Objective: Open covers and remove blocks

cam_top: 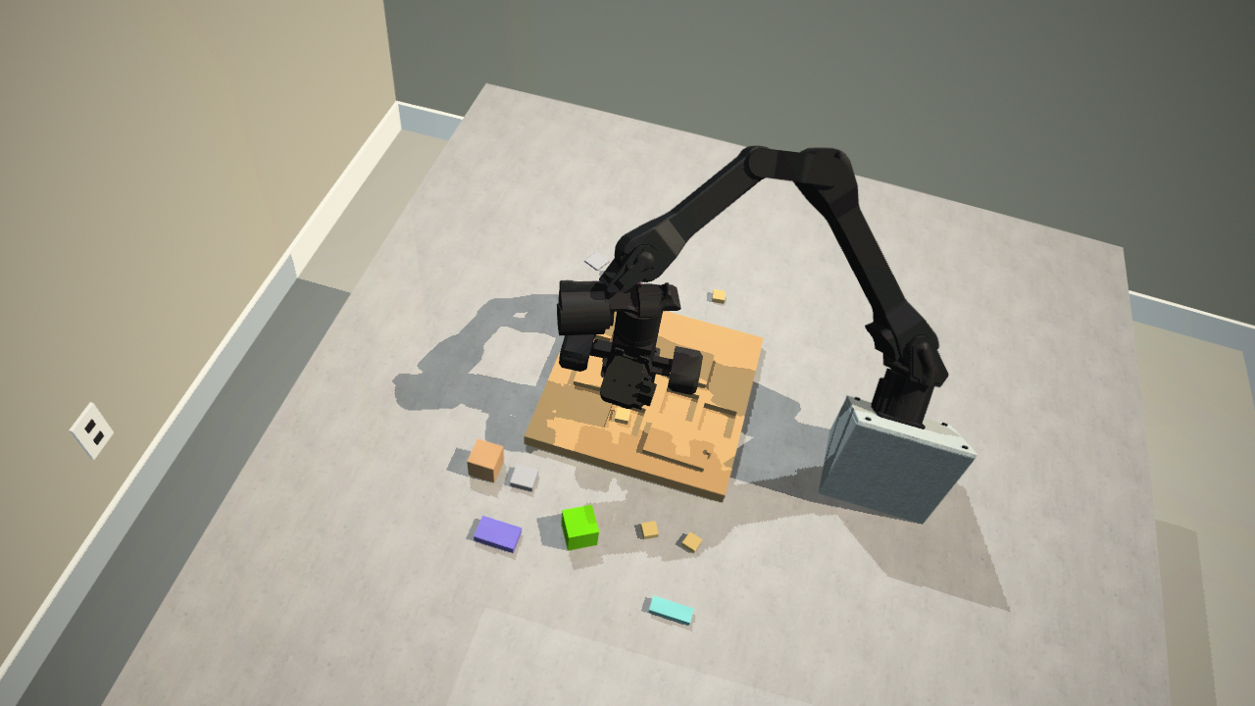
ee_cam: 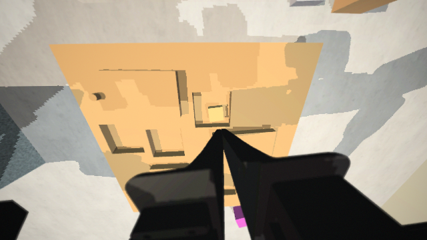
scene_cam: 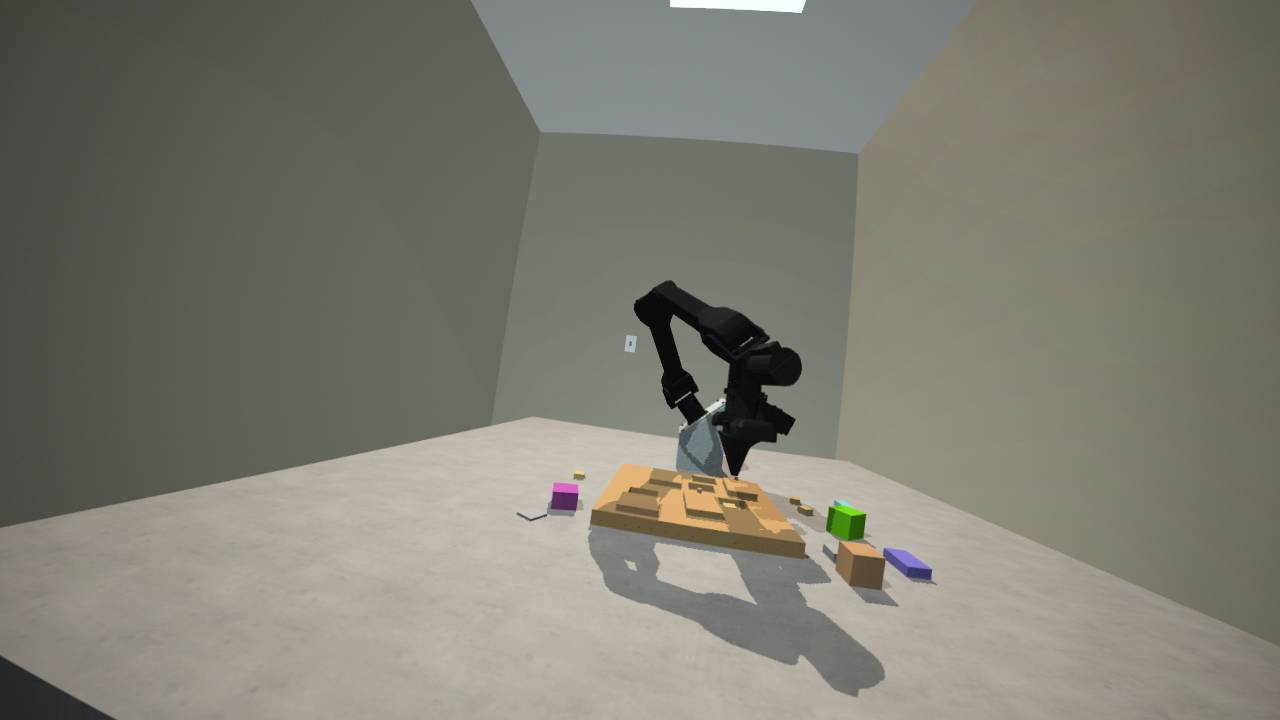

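Note:
The wooden puzzle board (cam_top: 557,426) (scene_cam: 698,539) (ee_cam: 227,55) lies on the table. A yellow block (cam_top: 622,415) (scene_cam: 730,505) (ee_cam: 216,114) sits in an uncovered well. A wooden cover (cam_top: 671,445) (ee_cam: 150,87) with a small round knob (cam_top: 706,453) (ee_cam: 97,97) lies on the board. Two other recesses show no block in the wrist view. Three yellow blocks rest on the table, one (cam_top: 719,295) (scene_cam: 579,475) behind the board and two (cam_top: 649,529) (cam_top: 691,541) in front. My gripper (scene_cam: 735,474) (ee_cam: 221,133) is shut and empty, low over the board close to the occupied well. The hand hides part of the board.
Near the board stand an orange cube (cam_top: 484,461) (scene_cam: 859,565), a grey block (cam_top: 524,479), a purple block (cam_top: 497,533) (scene_cam: 906,563), a green cube (cam_top: 579,528) (scene_cam: 845,522) and a cyan bar (cam_top: 670,610). A magenta cube (scene_cam: 563,497) (ee_cam: 239,217) and a thin grey piece (cam_top: 595,261) (scene_cam: 531,515) lie behind it.

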{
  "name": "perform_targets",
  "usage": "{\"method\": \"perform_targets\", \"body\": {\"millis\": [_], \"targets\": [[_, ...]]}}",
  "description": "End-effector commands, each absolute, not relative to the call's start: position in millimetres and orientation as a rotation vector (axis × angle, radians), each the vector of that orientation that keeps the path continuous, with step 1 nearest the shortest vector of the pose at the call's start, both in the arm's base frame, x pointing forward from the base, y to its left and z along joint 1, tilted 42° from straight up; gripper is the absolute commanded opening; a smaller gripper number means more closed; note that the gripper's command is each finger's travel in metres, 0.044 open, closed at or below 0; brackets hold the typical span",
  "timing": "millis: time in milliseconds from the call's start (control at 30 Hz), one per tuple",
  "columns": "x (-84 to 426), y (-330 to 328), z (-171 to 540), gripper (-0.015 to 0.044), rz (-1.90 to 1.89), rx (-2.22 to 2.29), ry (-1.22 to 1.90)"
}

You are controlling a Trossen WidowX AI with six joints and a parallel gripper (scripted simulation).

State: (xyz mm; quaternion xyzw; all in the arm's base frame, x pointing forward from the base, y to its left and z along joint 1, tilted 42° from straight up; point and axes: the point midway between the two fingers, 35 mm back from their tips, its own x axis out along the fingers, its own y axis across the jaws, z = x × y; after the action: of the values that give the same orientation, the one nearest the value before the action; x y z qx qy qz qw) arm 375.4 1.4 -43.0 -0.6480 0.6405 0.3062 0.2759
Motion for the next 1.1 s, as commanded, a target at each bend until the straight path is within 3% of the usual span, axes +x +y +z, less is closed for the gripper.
{"method": "perform_targets", "body": {"millis": [0, 1067], "targets": [[373, -11, -56, 0.0, 0.829, -1.74, 1.734], [371, -32, -84, 0.0, 0.828, -1.741, 1.736]]}}
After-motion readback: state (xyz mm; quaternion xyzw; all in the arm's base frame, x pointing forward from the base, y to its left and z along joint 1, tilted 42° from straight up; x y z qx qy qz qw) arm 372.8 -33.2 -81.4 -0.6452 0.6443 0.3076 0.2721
